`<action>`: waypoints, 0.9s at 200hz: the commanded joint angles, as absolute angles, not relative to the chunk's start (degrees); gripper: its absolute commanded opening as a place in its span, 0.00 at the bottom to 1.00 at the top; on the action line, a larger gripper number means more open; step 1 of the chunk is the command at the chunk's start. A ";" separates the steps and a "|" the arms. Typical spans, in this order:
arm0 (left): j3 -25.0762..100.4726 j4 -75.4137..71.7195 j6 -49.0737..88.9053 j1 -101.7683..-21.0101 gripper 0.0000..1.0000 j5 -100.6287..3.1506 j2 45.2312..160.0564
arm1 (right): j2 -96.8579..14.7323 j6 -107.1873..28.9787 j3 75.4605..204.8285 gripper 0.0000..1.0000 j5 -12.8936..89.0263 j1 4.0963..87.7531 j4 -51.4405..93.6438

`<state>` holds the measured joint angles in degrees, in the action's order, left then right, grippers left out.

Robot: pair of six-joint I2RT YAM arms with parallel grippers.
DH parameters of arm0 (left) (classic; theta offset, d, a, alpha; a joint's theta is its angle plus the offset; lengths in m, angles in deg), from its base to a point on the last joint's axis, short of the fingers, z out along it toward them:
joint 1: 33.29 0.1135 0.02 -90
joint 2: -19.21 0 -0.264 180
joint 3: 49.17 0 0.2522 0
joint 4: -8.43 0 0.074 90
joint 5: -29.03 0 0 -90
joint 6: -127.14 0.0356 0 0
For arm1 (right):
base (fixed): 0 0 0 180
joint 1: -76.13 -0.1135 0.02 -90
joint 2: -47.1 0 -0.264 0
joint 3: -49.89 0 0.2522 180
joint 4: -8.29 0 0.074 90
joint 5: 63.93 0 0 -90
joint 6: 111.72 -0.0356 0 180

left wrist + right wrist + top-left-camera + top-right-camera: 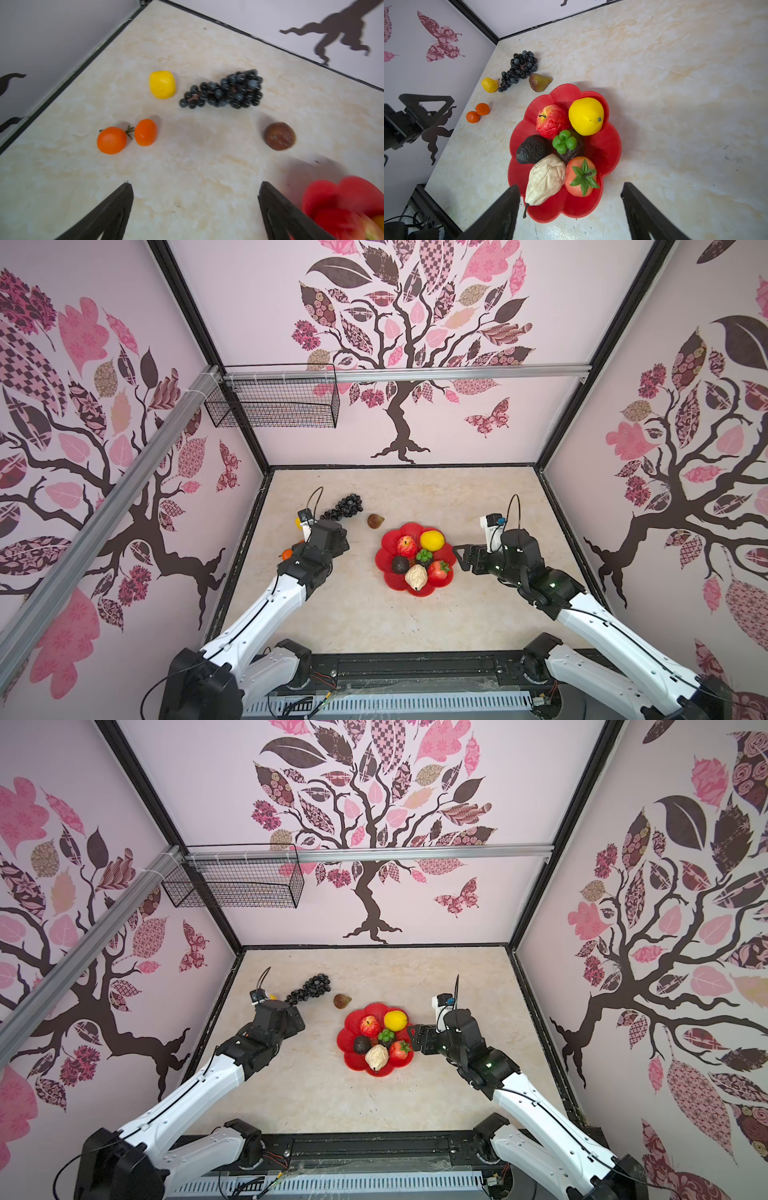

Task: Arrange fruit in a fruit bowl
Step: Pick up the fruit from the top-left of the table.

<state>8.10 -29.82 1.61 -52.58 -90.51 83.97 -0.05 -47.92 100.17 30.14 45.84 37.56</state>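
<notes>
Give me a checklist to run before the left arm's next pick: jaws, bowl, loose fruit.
1. Left gripper: jaws wide apart, nothing between them. Ok.
2. Right gripper: jaws apart, empty, by the bowl's rim and away from the loose fruit. Ok.
3. Room in the shallow glossy red flower-shaped plastic bowl: bare space on one side. Ok.
4. All fruit in the bowl: black grape bunch, brown fig, small yellow lemon and two oranges lie on the marbled tabletop. Not ok.
5. An easy target: the fig lies apart from the other fruit. Ok.
</notes>
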 commanded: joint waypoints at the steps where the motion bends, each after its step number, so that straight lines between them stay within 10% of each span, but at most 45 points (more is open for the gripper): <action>1: 14.20 -31.69 0.56 -46.12 0.97 -88.90 88.40 | 2.56 -48.97 99.33 0.83 30.12 45.98 36.99; 180: 51.05 -44.45 12.69 -30.70 0.92 -77.82 133.60 | 9.51 -48.36 93.62 0.92 31.67 45.98 39.72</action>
